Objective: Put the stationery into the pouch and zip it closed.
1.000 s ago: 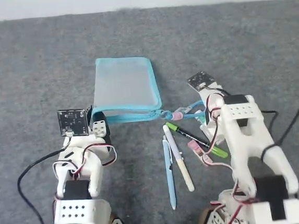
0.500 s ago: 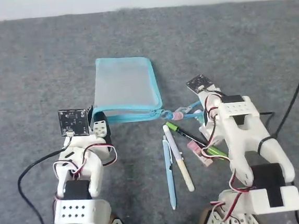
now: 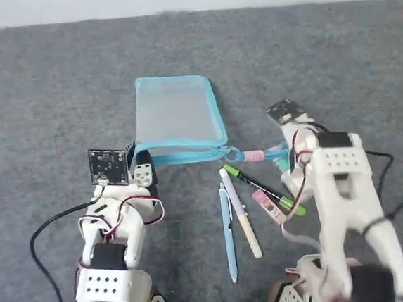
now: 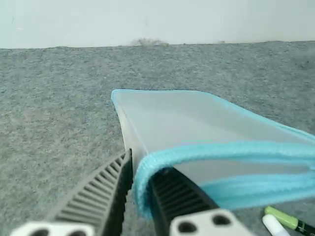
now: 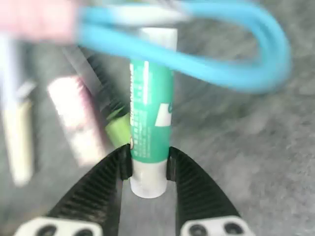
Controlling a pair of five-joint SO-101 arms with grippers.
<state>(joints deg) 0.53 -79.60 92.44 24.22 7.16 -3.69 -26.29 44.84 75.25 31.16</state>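
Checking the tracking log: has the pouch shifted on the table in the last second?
Yes. The pouch slid slightly to the robot's right; its zipper corner now passes the unmoved blue pen.

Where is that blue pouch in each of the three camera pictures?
High view: the pouch lies centre, ahead of both arms, a corner at the left gripper.
Left wrist view: pouch just beyond the fingers, its blue edge pinched between them.
Right wrist view: its blue strap loop arcs beyond the green tube in the right gripper.
Shared landmark: the green-and-black pen.
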